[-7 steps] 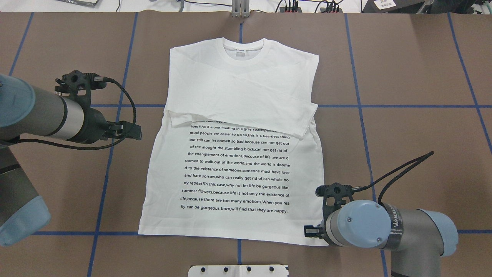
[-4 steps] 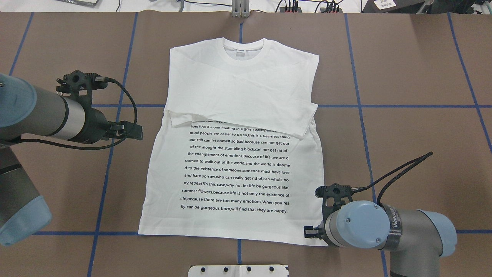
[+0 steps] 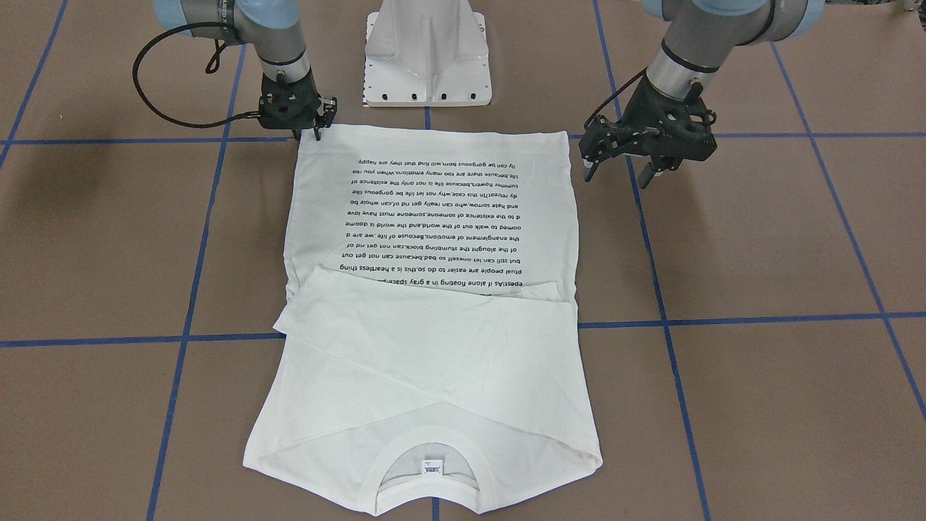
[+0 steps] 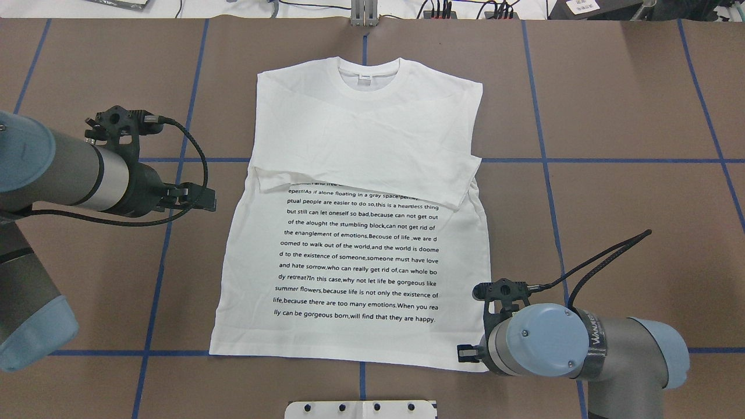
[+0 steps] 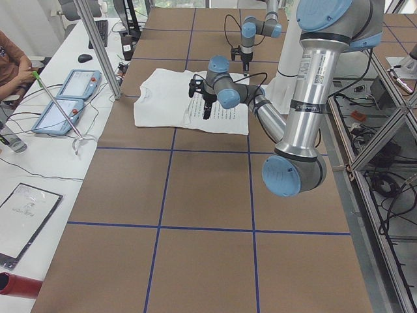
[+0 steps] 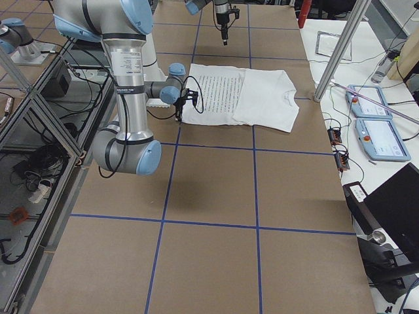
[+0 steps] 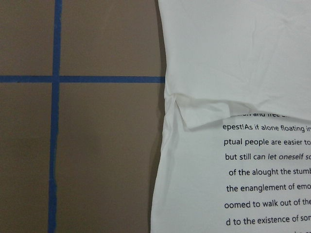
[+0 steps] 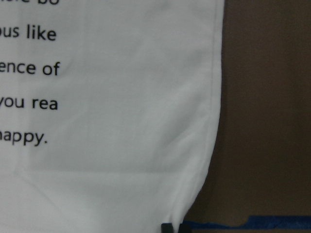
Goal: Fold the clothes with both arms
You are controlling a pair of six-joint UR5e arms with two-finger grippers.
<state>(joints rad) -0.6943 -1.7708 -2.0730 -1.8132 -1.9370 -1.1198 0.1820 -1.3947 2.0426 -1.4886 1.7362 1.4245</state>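
On brown table (image 4: pixel 611 116), soft white shirt (image 4: pixel 361 134) lying flat, black letters, left gripper (image 3: pixel 618 172) at 9 o'clock, spread apart, right gripper (image 3: pixel 307 134) at 5 o'clock corner, cannot tell its grip.

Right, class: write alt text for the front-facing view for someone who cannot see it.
A white T-shirt with black text lies on a brown table, sleeves folded across its chest, collar nearest the camera. The right gripper is at one hem corner; the left gripper hovers open off the opposite edge.
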